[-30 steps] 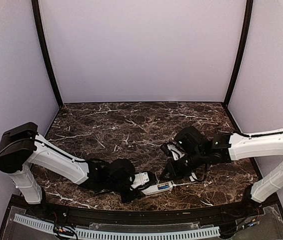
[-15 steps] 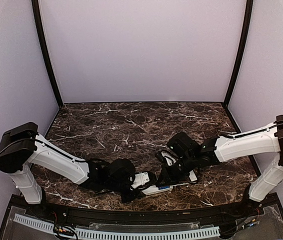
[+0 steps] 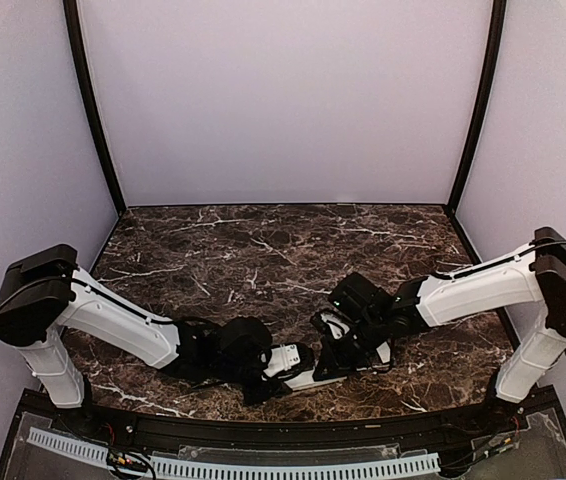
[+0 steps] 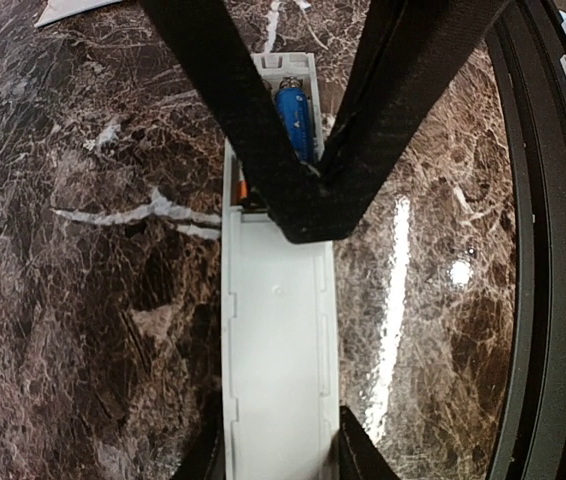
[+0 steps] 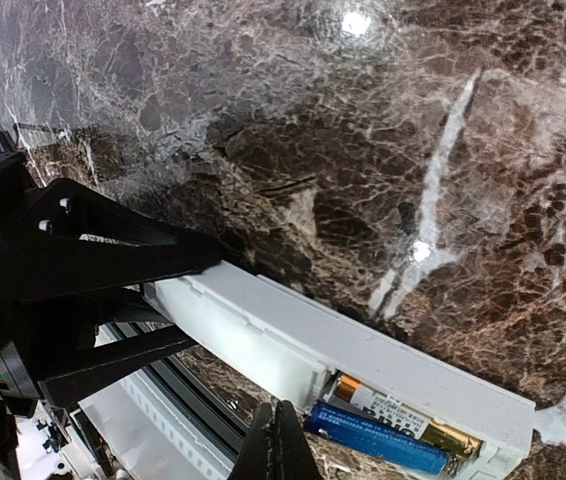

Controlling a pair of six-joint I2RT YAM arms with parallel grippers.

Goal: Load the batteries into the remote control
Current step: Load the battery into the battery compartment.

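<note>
Left claw (image 4: 283, 455) clamps slim white plastic remote control (image 4: 278, 330) on marble worktop (image 5: 313, 150); right claw (image 5: 278, 442), pinched shut, should press blue cylindrical battery (image 5: 373, 438) flat.

Reaching low and inward with both arms; clamping with left gripper (image 4: 281, 455), pointing down with right gripper (image 5: 277, 440), pinched shut.
</note>
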